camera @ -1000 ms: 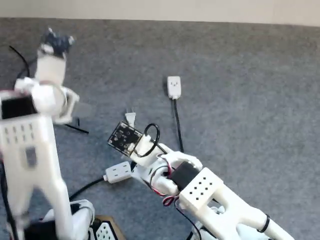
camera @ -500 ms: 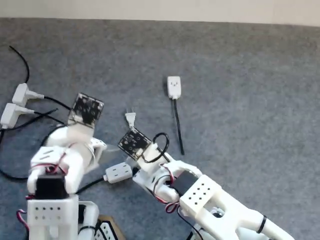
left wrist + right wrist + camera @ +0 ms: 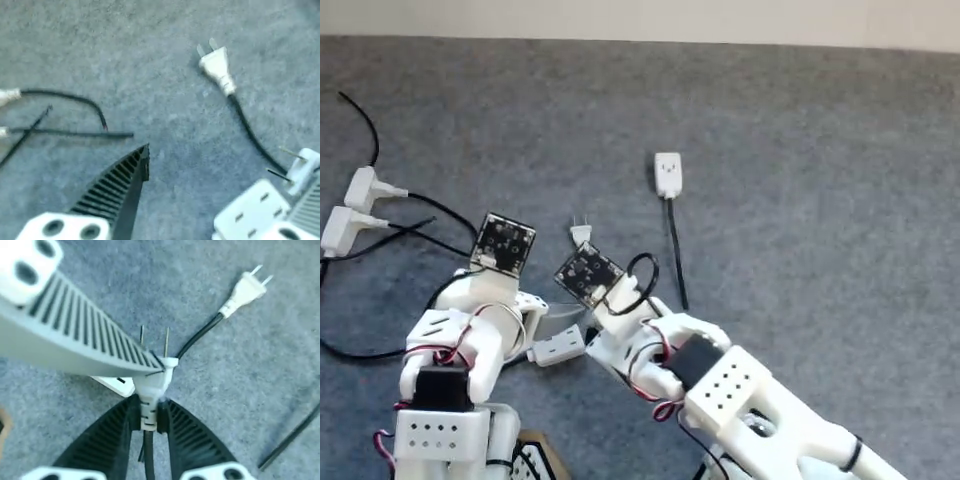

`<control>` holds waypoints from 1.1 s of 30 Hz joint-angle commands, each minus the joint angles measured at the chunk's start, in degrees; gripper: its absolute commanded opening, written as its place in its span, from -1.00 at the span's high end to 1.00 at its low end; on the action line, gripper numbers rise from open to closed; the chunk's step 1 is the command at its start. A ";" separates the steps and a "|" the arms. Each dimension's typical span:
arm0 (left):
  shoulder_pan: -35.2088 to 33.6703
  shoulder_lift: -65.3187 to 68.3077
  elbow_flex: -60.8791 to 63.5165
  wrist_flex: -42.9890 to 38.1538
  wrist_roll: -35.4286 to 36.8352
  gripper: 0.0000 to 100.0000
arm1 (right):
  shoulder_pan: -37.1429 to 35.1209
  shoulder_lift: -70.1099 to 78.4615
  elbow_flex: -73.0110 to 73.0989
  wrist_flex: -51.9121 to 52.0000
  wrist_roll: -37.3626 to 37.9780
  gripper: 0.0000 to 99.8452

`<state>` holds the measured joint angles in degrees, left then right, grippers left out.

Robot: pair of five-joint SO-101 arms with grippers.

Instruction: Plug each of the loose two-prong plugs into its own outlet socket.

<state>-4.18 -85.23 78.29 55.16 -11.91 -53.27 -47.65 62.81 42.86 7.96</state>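
Two arms bunched low-centre in high view: left arm (image 3: 460, 335), right arm (image 3: 720, 385), both over outlet block (image 3: 558, 346) on grey carpet (image 3: 820, 200). Loose plug (image 3: 580, 233) just beyond them, prongs pointing away, not in any socket. Single socket (image 3: 667, 172) farther back, well apart, cord trailing toward arms. Two white cord ends (image 3: 365, 186) far left, plug or socket unclear.

Left wrist view: left gripper (image 3: 232, 170) wide open, nothing gripped; dark finger (image 3: 125, 180) on one side, outlet block (image 3: 250, 210) beside the gap. Probably placed there to brace outlet block against a push. Loose plug (image 3: 216, 65) ahead on carpet, cord running back. Held plug (image 3: 300, 167) just beside outlet block, prongs bare.

Right wrist view: right gripper (image 3: 150, 407) closed tight on held plug (image 3: 152, 385), pinching ribbed neck just behind body. Held so, prongs forward and free, likely for straight push into slots. Prongs aimed past outlet block (image 3: 117, 383), near but not in. Pale finger (image 3: 85, 325) of left gripper crossing in front, touching or just over held plug; cannot tell which. Loose plug (image 3: 247, 287) farther off, untouched. Neither plug seated yet, judging by bare prongs. Likely risk: outlet block sliding on carpet under the push.
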 commanded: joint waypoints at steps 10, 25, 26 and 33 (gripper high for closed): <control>3.03 0.13 1.63 -1.49 0.53 0.13 | -0.92 -11.38 -18.07 19.47 3.43 0.99; 0.13 -0.13 0.75 -1.67 0.53 0.13 | 2.07 -2.68 -14.99 21.41 9.23 0.99; -0.92 0.13 -0.04 -1.67 0.53 0.13 | 3.03 -2.68 -12.44 21.23 10.37 0.99; -4.88 5.23 -7.08 -1.32 1.85 0.13 | -1.89 -2.95 -2.42 26.59 25.23 0.99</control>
<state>-7.87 -83.65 75.21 54.55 -11.38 -52.13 -50.37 60.18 65.63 26.95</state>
